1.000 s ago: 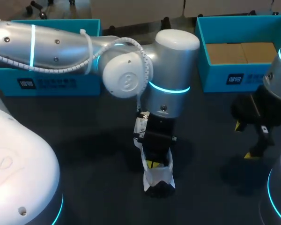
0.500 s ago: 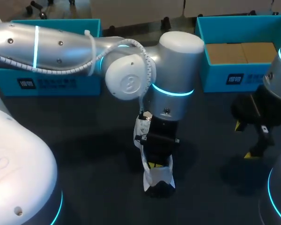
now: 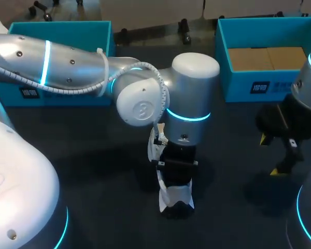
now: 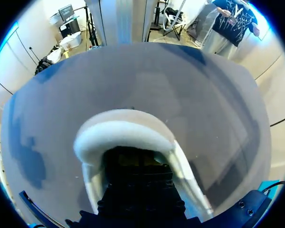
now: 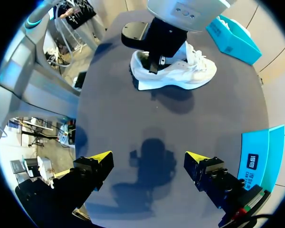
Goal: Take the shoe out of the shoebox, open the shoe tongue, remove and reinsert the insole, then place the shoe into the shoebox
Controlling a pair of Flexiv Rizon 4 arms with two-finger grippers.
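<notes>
A white shoe (image 3: pixel 175 197) stands on the dark table near the middle, also seen in the right wrist view (image 5: pixel 190 71). My left arm reaches past the middle, and its gripper (image 3: pixel 175 174) points straight down into the shoe's opening. In the left wrist view the padded heel collar (image 4: pixel 123 130) curves around the dark gripper (image 4: pixel 140 183). Its yellow tips are hidden inside the shoe, and what they touch is hidden too. My right gripper (image 3: pixel 271 154) hovers over the table at the right, open and empty (image 5: pixel 149 159).
A teal box (image 3: pixel 259 85) with brown cardboard inside stands at the back right, close behind my right gripper. A second teal box (image 3: pixel 57 92) stands at the back left, partly covered by my left arm. Bare tabletop lies between the shoe and the right gripper.
My left wrist has dropped lower over the shoe. The yellow tips that showed at the shoe's opening are now out of sight inside it. The right arm has not moved.
</notes>
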